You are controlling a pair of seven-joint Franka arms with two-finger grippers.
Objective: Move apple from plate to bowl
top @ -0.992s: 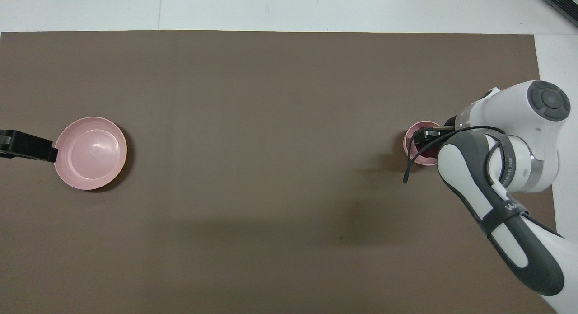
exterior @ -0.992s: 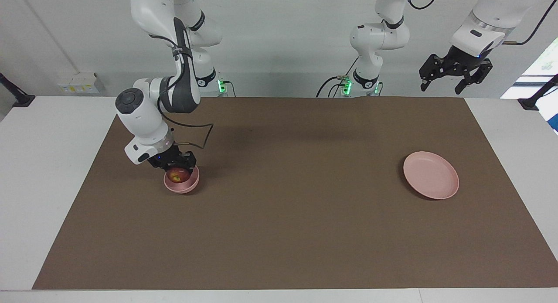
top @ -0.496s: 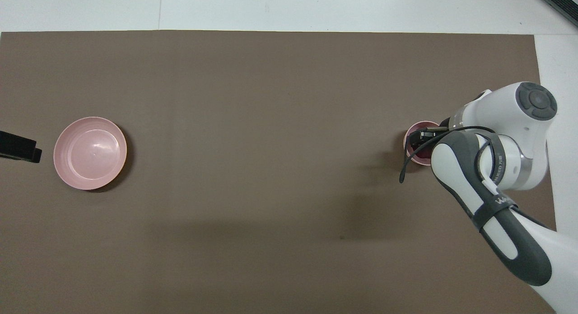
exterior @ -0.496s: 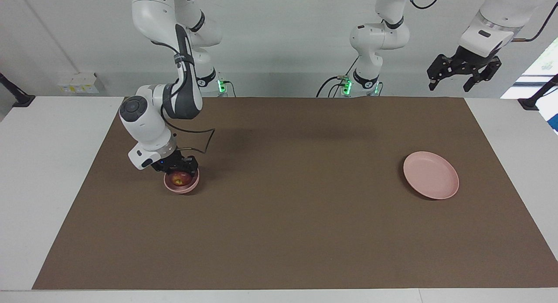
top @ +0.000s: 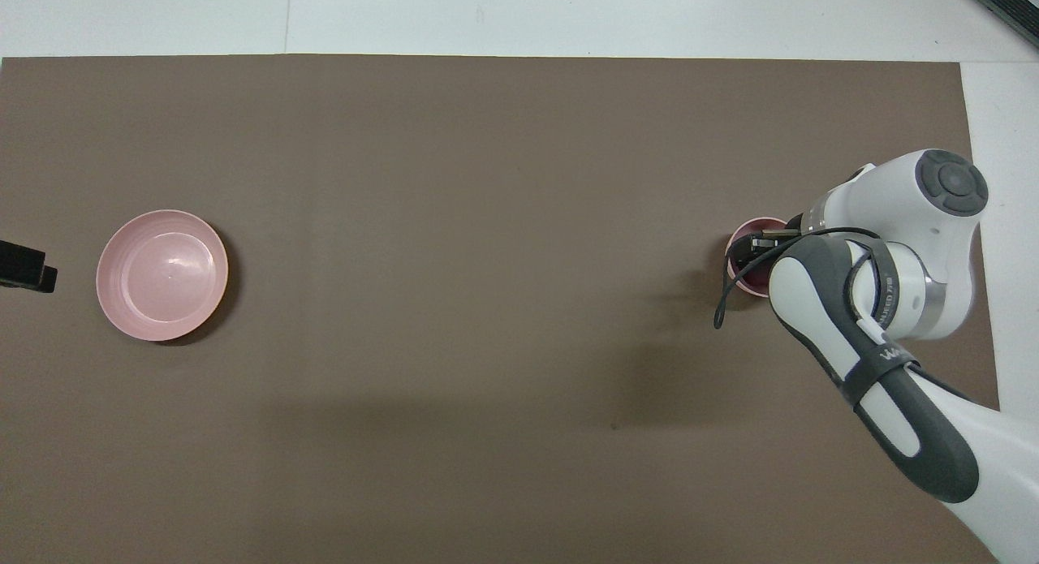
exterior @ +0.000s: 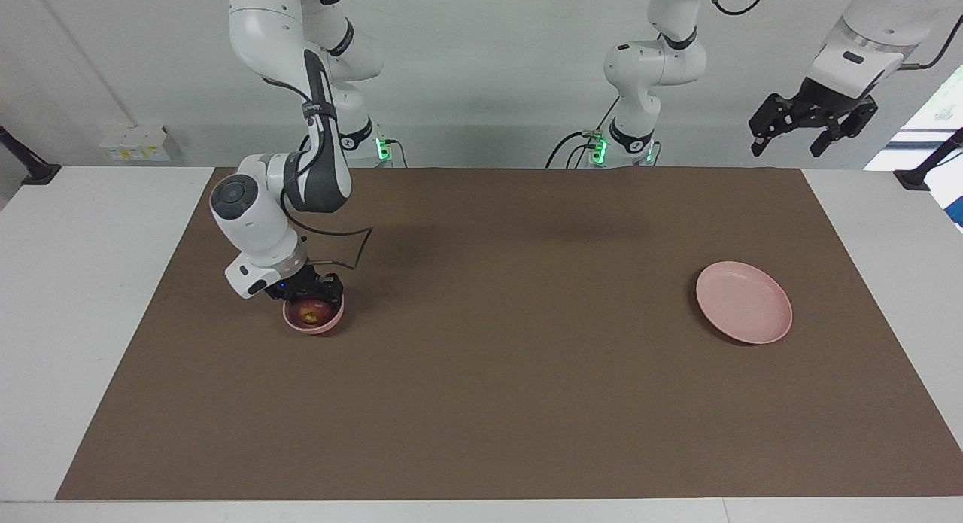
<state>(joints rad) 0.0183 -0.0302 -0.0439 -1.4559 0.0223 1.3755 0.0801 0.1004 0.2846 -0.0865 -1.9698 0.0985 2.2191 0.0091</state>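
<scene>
we count one glossy round apple (exterior: pixel 310 310) in one deep pink bowl (exterior: pixel 314 323), right gripper (exterior: pixel 311 292) clamped on it; one flat pink plate (exterior: pixel 743 302); left gripper (exterior: pixel 811 126) spread wide.

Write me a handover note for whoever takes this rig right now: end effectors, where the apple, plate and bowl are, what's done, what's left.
Right end effector: shut, low over the bowl at the right arm's end of the table; whether it grips the apple cannot be told.
Left end effector: open, holding nothing, raised above the mat's edge at the left arm's end; that arm waits.
Apple: sitting inside the bowl.
Plate: bare, at the left arm's end of the table.
Done: apple is off the plate and in the bowl.
Left: confirm the right end effector has let go, then lift it clear.
</scene>
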